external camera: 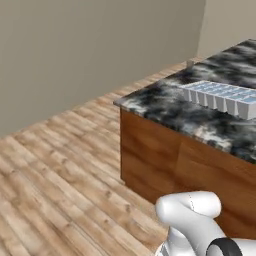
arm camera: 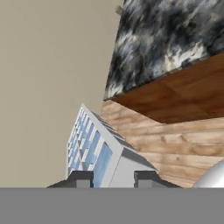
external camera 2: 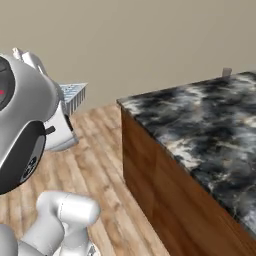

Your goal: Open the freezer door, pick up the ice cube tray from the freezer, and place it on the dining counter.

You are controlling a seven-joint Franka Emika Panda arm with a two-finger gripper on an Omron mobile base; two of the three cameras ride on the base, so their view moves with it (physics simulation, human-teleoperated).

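One tray, held off the counter

Pinched between both fingertips [arm camera: 81,178] of gripper [arm camera: 113,178]: tray [arm camera: 94,146], blue cells showing, in the air beside the arm. Seen over counter [external camera: 165,102] from the left base camera; from the right, left of its corner, above wood floor [external camera: 60,165].

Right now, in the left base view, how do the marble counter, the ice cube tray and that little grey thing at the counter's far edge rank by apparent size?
1. dining counter
2. ice cube tray
3. small grey thing; it sits farthest away, so its real size is unsure.
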